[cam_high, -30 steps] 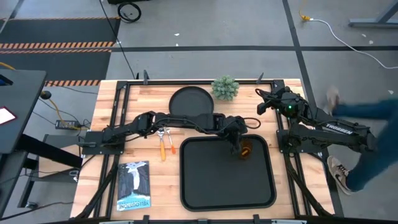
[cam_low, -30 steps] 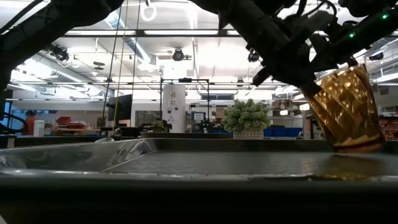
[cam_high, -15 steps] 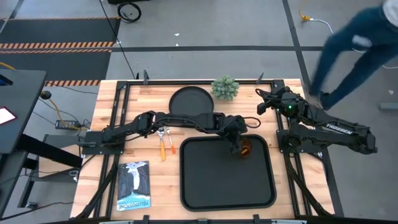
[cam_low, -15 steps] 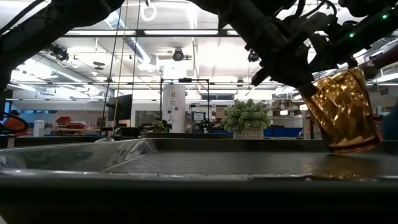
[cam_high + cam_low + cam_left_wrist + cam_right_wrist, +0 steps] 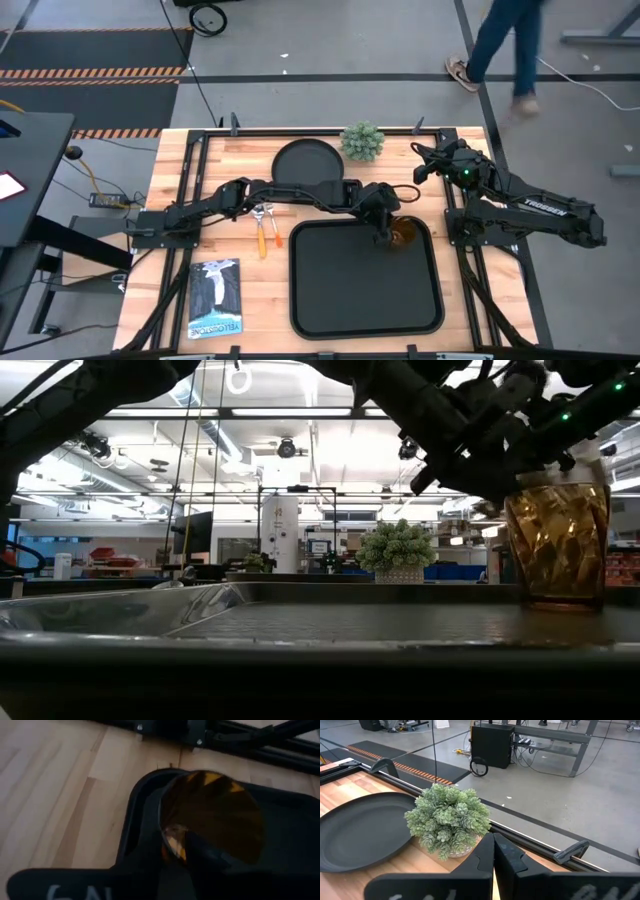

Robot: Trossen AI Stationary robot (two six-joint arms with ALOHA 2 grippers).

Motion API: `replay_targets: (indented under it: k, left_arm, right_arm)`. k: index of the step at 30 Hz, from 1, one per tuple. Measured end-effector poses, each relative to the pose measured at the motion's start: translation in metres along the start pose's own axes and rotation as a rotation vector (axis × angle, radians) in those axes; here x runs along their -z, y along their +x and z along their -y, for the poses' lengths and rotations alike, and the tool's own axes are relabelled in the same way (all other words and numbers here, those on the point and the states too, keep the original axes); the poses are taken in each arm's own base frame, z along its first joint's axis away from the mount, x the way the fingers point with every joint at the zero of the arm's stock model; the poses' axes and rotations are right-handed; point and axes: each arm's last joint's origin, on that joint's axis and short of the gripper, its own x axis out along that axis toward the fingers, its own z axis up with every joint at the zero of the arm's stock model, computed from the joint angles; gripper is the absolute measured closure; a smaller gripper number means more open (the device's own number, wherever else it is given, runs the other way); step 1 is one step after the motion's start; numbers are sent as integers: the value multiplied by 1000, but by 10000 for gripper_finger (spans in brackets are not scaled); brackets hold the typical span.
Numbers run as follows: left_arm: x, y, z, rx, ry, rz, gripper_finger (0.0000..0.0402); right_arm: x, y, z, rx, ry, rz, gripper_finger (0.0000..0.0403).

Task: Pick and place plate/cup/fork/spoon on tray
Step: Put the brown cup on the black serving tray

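Low view shows what the high view cannot: the cup [image 5: 557,545] stands upright on the tray [image 5: 300,622], at frame right, the left gripper [image 5: 384,222] releasing its rim. Right gripper [image 5: 493,851] is pressed together, idle. High view counts one plate [image 5: 307,163], one fork [image 5: 275,227], one spoon [image 5: 260,227].

The high view looks straight down on the whole desk [image 5: 170,180] from well above. The low view sits at the tray [image 5: 300,622] rim, facing level across it into the room. The left wrist view looks closely down at the cup [image 5: 212,817] in a tray corner; the right wrist view faces the plant ball [image 5: 449,820] and plate [image 5: 362,827]. All but the right wrist view show the cup.
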Motion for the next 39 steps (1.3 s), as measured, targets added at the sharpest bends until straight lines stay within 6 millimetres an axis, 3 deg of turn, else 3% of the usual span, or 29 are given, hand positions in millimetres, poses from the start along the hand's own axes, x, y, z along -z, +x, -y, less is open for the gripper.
replay_targets:
  k: [5,9,14,17,26,32,39]
  left_arm:
    - [-9,-6,0,17,45,36,293]
    - [-16,-19,9,59,178,32,292]
    - [-11,-43,31,80,371,-55,292]
    - [-1,-49,39,91,402,-153,292]
    - [44,-4,31,71,311,-199,292]
    - [62,19,24,73,266,-84,292]
    - [74,33,22,79,244,55,292]
  right_arm:
    - [0,0,0,0,0,0,395]
    - [0,0,0,-1,-2,-1,395]
    - [0,0,0,-2,-4,-4,395]
    - [0,0,0,-3,-4,-1,395]
    - [0,0,0,-3,-2,-1,395]
    - [0,0,0,-1,-2,0,395]
    - [0,0,0,-1,4,0,395]
